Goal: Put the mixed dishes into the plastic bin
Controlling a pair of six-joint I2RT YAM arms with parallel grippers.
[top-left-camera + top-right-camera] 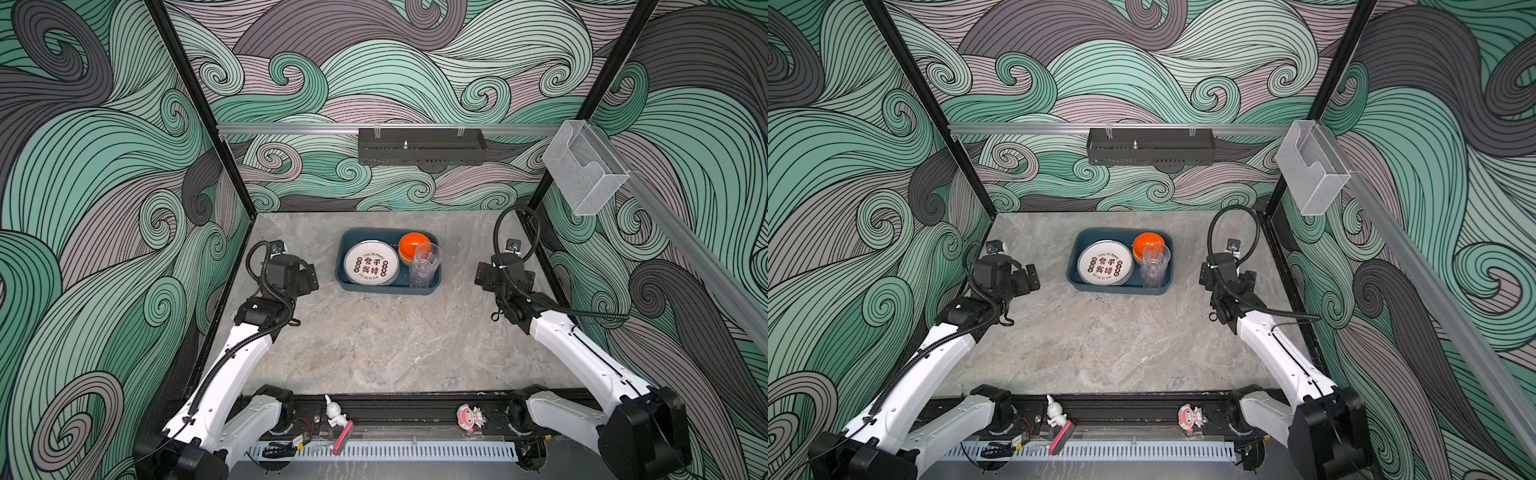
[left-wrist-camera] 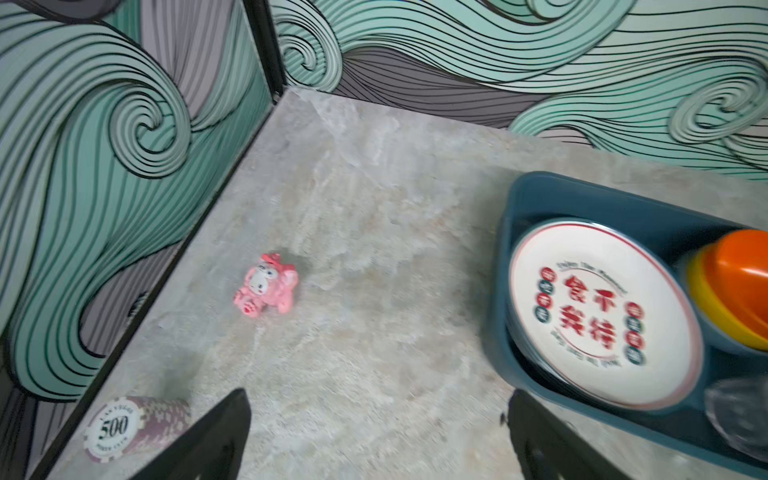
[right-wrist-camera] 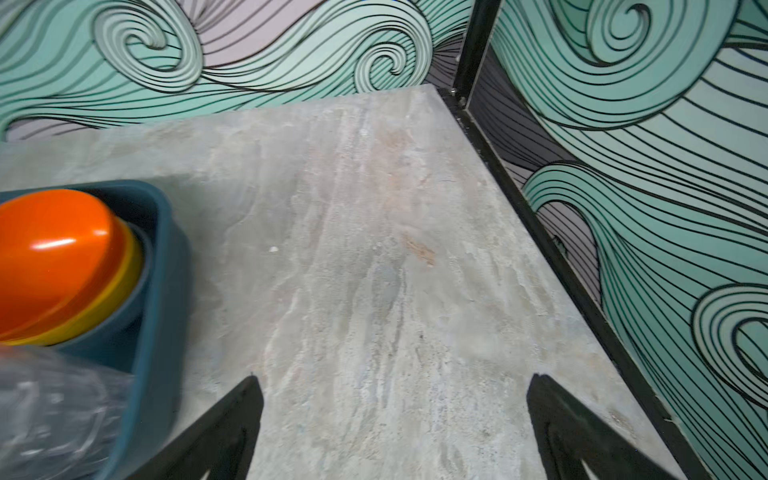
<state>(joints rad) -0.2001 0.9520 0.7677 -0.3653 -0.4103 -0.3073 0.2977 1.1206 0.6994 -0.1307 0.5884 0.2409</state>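
Shallow dark teal-blue rectangular plastic bin (image 1: 386, 289) on the grey marbled worktop (image 1: 374, 353), loaded. Inside the bin, a stack of round white printed plates (image 1: 371, 266) fills the half toward the left arm. Small nested bowls, orange over yellow (image 1: 413, 245), sit in the far corner toward the right arm. Stacked clear glass tumblers (image 1: 424, 266) stand upright in the near corner on that side and rise above the bin's rim.

The left claw (image 1: 311, 276) hangs left of the bin, apart from it, with its jaws spread and nothing between them. The right claw (image 1: 482, 275) hangs right of the bin in the same way.

No dish shows outside the bin, so loading appears finished and the step in hand is probably to clear away. It is done well by keeping both claws wide and moving them outward from the bin's walls. The right arm should give the tall tumblers room, as they look the likeliest to topple. The small pink figurine (image 2: 266, 286), left of the bin on the worktop, is no dish and should be left alone.
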